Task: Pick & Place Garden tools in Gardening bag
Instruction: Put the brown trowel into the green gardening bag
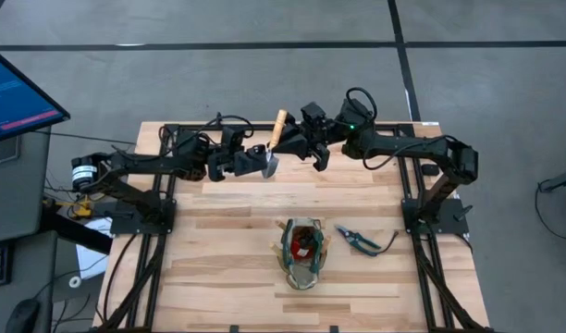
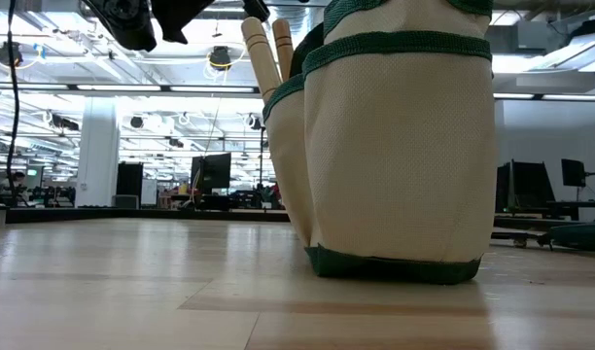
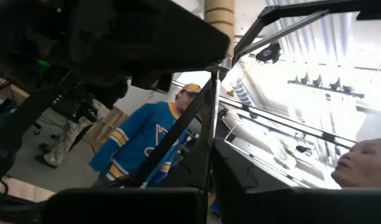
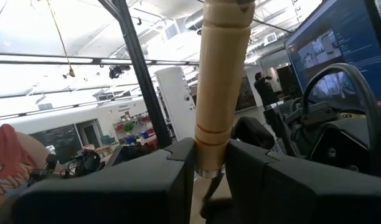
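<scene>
A silver-headed hand tool with a pale wooden handle (image 1: pixel 279 125) is held in the air over the table's far edge, between my two grippers. My right gripper (image 1: pixel 295 141) is shut on its handle. My left gripper (image 1: pixel 255 160) is shut on its silver head (image 1: pixel 269 165). The gardening bag (image 1: pixel 301 252) stands on its base at the table's middle near side, with a red object (image 1: pixel 302 245) inside. Two wooden handles (image 2: pixel 263 53) stick up out of the bag (image 2: pixel 395 146). The dark-handled pruning shears (image 1: pixel 357 239) lie flat on the table, right of the bag. My left gripper holds the tool's thin metal head (image 3: pixel 207 158), which shows edge-on between its two fingers (image 3: pixel 128 205). It comes level from the table's left. The tool is clear of the table. My right gripper pinches the wooden handle near its metal collar end (image 4: pixel 209 146) between its two fingers (image 4: pixel 165 174). The fingers lie across the handle and come from the table's right. The handle's free end (image 4: pixel 225 12) reaches past the fingers.
A monitor (image 1: pixel 15 92) stands left of the table. People show in the room beyond: one in a blue jersey (image 3: pixel 147 143). Bare wooden tabletop (image 1: pixel 227 213) lies between the arms and the bag.
</scene>
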